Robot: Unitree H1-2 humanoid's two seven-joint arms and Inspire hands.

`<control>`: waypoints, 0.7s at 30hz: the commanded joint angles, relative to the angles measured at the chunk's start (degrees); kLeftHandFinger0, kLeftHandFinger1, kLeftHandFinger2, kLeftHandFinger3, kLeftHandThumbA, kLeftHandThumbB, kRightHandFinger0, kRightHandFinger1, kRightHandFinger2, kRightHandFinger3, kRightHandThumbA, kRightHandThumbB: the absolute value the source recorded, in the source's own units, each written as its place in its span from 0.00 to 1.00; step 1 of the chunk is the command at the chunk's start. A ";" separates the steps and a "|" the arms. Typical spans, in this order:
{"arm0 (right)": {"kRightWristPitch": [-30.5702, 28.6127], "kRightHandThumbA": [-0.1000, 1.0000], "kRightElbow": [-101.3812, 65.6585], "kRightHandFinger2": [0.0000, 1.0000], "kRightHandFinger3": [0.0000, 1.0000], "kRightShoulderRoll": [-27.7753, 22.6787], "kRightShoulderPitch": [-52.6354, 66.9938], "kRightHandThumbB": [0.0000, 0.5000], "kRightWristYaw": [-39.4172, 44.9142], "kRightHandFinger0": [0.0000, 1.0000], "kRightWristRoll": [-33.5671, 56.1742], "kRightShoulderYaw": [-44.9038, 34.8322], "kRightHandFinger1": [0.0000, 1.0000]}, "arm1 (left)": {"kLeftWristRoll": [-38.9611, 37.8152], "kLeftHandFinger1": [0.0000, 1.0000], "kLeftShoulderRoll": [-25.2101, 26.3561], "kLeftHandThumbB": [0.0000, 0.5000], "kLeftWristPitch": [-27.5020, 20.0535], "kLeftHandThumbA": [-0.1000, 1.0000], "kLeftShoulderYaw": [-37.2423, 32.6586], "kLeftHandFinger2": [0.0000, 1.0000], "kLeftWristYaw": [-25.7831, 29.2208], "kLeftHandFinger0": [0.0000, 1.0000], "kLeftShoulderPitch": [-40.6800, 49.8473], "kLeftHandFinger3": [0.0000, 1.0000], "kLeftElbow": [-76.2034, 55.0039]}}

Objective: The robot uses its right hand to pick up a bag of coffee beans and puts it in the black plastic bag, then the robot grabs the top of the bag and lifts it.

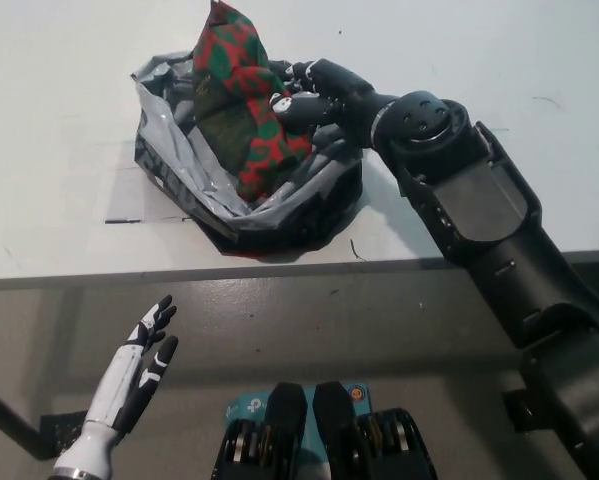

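Gripping the red-and-green coffee bag (241,110) at its right edge, the black right hand (301,92) holds it half inside the open black plastic bag (179,175) on the table (59,130); it looks soft, slumping, best pinched near its top, while the left hand (139,372) rests open below.

On the white bench (59,120), near its front edge, the black plastic bag (279,215) lies open. The red-and-green coffee bean bag (241,110) stands tilted inside its mouth, the black right hand (304,92) closed on its right side. The white left hand (139,365) rests below the bench edge, fingers apart.
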 commanded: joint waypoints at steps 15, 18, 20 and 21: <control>-6.64 0.88 -6.34 1.00 1.00 -4.71 -2.97 1.00 7.47 1.00 -10.46 8.33 1.00 | -0.25 1.00 1.14 0.37 -1.38 1.00 -0.25 1.00 -1.03 0.99 -1.63 1.00 -1.19; -7.11 0.95 -7.49 1.00 1.00 -5.29 -2.78 1.00 6.24 1.00 -12.75 8.73 1.00 | -0.35 1.00 1.22 0.38 -1.34 1.00 -0.22 1.00 -1.18 0.99 -1.59 1.00 -1.19; -7.33 0.99 -7.64 1.00 1.00 -5.38 -2.83 0.96 5.26 1.00 -13.67 8.36 1.00 | -0.20 1.00 1.32 0.37 -1.93 1.00 -0.19 1.00 -1.01 0.99 -1.63 1.00 -0.85; -7.39 0.99 -7.71 1.00 1.00 -5.41 -2.81 0.96 5.00 1.00 -13.84 8.24 1.00 | -0.18 1.00 1.33 0.37 -1.99 1.00 -0.19 1.00 -0.99 0.99 -1.63 1.00 -0.84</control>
